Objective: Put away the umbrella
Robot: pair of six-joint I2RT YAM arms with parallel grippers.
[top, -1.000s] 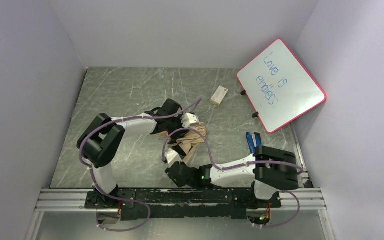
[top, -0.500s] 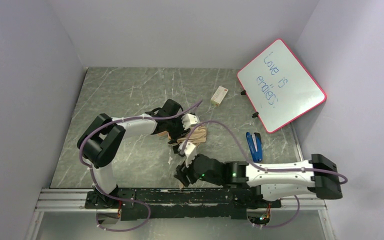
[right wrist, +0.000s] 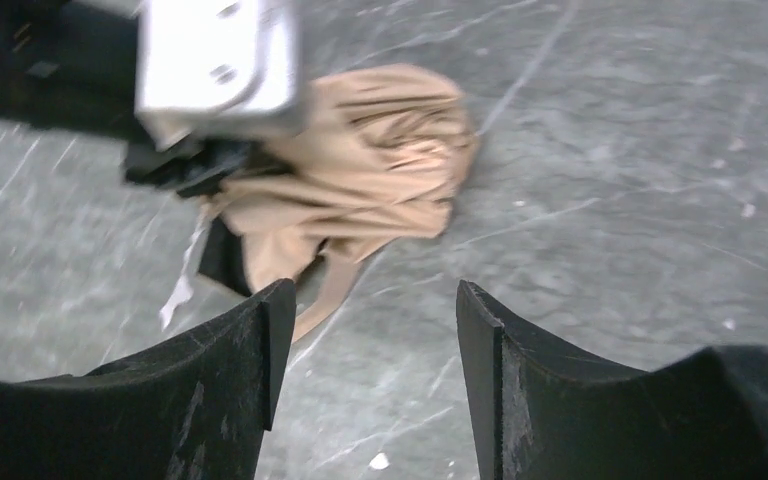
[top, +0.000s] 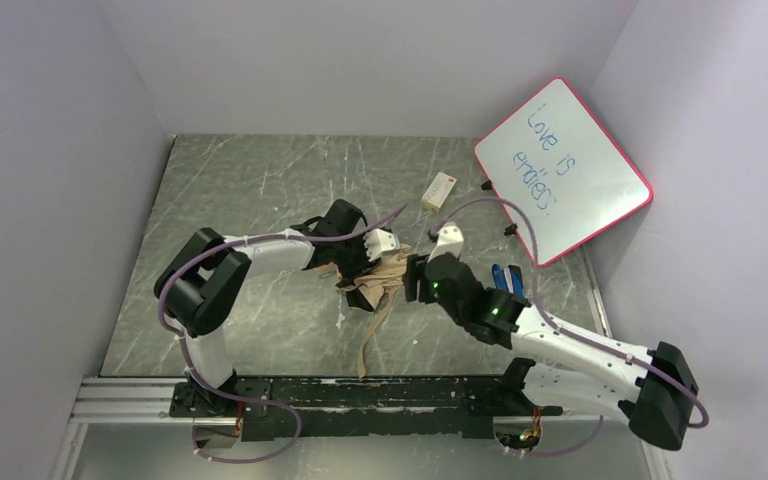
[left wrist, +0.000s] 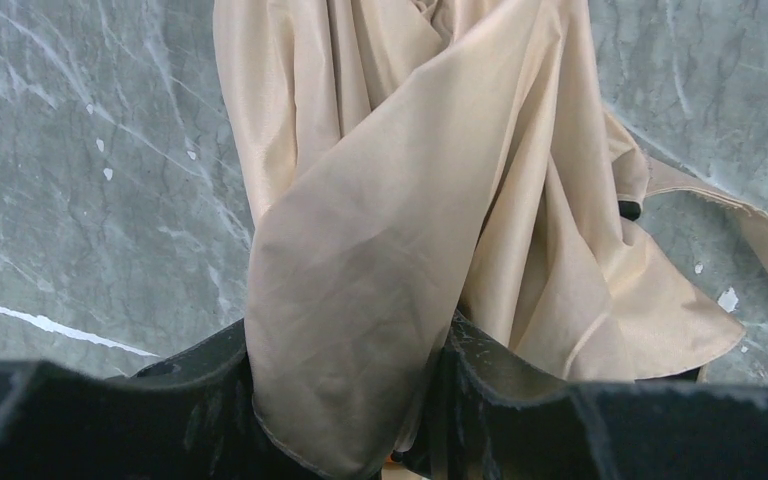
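Two arms now flank the crumpled tan-and-black folding umbrella (top: 384, 278) on the grey marbled tabletop (top: 260, 190): the left tool (left wrist: 345, 400) pinches a fold of its fabric, while the right tool (right wrist: 365, 300), swung round from the near edge to its right side, gapes empty, seemingly poised to gather it.

Robot lab test cell, plain white walls (top: 360, 60) around a grey marbled table (top: 250, 180), aluminium mounting rail (top: 120, 399) at its edge

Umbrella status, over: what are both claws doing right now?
Left gripper shut on the umbrella fabric. Right gripper open, empty, beside it. Fabric bunched on the table. Some of it between them.
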